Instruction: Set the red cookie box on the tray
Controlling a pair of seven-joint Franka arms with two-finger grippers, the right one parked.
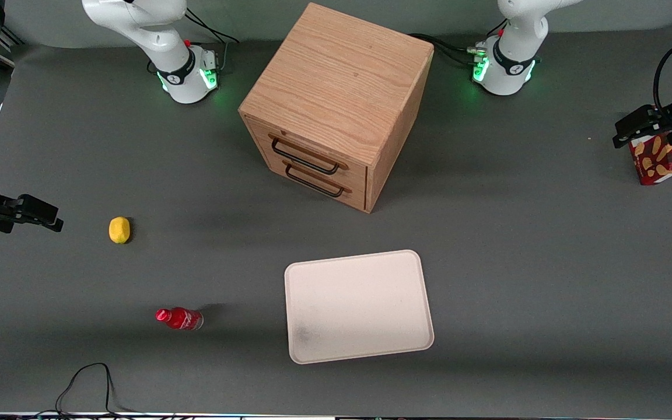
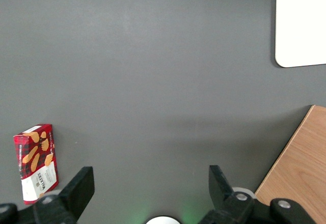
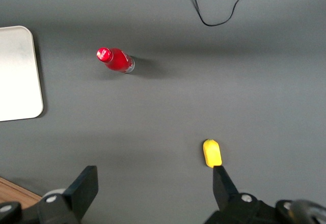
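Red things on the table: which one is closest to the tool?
The red cookie box, with cookie pictures, at the working arm's end; the open tool hovers by it. The red bottle lies toward the parked arm's end.

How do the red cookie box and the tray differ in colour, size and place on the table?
The red cookie box is dark red with cookie pictures; the tray is plain cream. The box is far smaller. The box sits under the open gripper at the working arm's end; the tray lies in front of the drawers. Both are rectangular.

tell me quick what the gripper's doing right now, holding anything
Gripper: open, holding nothing, hovering near the red cookie box at the working arm's end of the table.
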